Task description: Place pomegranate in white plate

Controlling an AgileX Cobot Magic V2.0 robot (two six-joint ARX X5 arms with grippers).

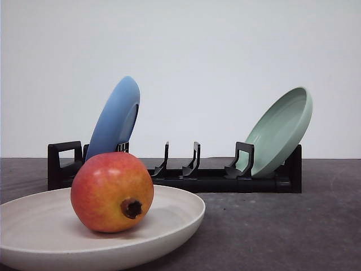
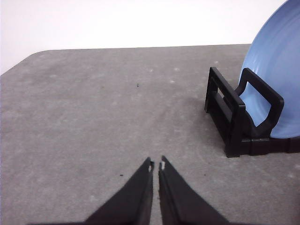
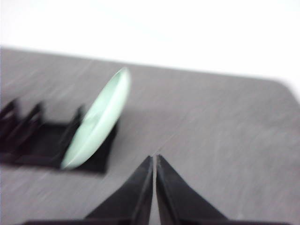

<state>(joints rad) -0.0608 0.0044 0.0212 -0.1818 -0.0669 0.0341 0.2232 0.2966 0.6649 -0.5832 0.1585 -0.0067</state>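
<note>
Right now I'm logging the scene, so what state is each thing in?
pomegranate: resting in the white plate, crown toward the camera.
white plate: flat on the table.
blue plate: leaning in the rack.
green plate: leaning in the rack.
left gripper: shut, empty.
right gripper: shut, empty.

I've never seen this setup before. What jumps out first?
A glossy red-orange pomegranate sits in a wide white plate at front left. Behind it, a black dish rack holds a blue plate at its left end and a pale green plate at its right, both leaning.

Left pincer (image 2: 156, 165) tips nearly touching over grey table (image 2: 93, 117), blue plate (image 2: 276, 70) standing tilted in black rack (image 2: 234, 117)
</note>
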